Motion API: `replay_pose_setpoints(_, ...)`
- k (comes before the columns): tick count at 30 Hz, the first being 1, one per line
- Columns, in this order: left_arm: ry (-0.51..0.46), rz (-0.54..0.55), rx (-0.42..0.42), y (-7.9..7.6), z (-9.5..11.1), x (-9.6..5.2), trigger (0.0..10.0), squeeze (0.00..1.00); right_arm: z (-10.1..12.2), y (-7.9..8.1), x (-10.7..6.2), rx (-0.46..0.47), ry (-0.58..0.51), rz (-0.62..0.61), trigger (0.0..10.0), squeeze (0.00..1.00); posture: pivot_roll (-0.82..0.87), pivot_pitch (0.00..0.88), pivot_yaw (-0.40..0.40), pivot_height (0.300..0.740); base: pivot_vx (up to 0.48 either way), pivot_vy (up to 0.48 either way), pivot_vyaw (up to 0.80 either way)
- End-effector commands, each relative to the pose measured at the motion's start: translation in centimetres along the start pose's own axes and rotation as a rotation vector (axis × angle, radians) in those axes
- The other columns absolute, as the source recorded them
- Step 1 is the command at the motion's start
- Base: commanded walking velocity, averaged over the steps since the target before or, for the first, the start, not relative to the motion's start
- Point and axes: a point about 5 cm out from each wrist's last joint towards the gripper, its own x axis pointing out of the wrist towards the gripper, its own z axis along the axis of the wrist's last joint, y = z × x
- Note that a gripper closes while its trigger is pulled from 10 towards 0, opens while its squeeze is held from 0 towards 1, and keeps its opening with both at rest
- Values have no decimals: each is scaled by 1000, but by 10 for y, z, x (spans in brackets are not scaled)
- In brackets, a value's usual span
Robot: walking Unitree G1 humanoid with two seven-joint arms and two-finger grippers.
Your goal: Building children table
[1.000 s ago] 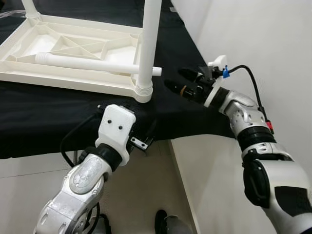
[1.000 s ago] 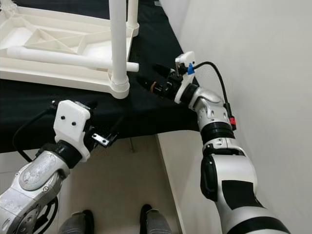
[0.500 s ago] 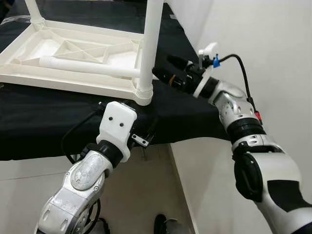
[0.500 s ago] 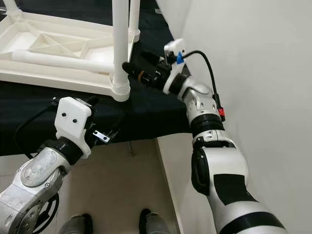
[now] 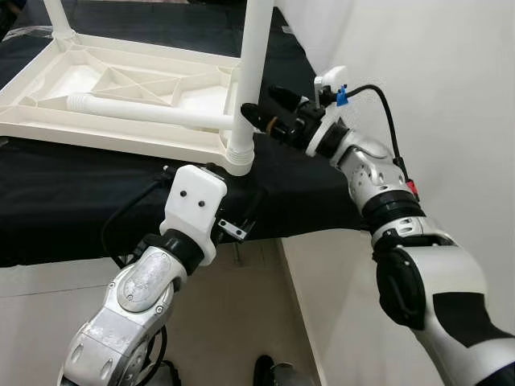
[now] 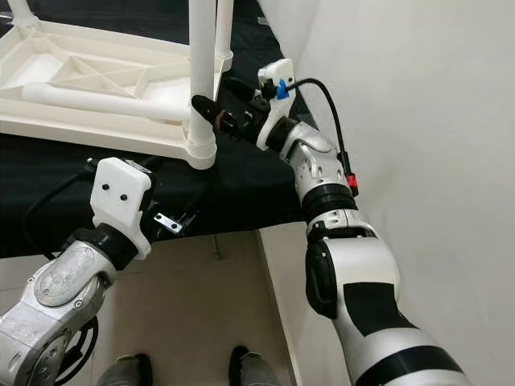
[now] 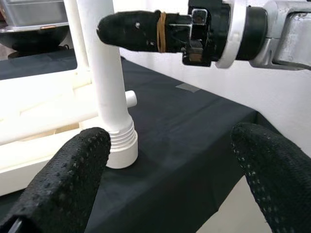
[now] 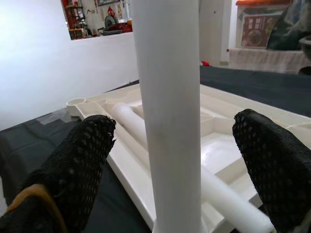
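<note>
1. Since a second ago, we see the right claw (image 5: 256,108) has advanced, fingers apart, straddling the upright leg (image 5: 251,64).
2. Upturned tabletop (image 5: 121,96) lies beyond on the black worktop (image 5: 306,185).
3. Left claw (image 5: 233,229), fingers apart, waits below.

White wall (image 5: 451,72) at right; black-covered work surface (image 5: 80,201) abutting it; pale tiled floor (image 5: 48,305) below; distant shelving (image 8: 77,22).

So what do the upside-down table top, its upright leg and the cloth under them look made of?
Table top: white moulded plastic, going by its ribbed underside and slight sheen. Upright leg: likely the same smooth plastic, with a ridged collar at the socket. Cloth: matte black fabric, draping over the edge.
</note>
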Motion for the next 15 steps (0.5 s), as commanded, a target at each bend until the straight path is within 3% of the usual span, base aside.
replay_pose_setpoints(1,-13,-14,-4,-5,4,-3,10000,0,-3,1,2,-11,15,-18,10000,0,101,182,-133,740,0,0,0)
replay_pose_setpoints(15,-17,-22,-16,-11,6,-3,10000,0,3,8,17,1,-3,-17,10000,0,100,192,-146,740,0,0,0)
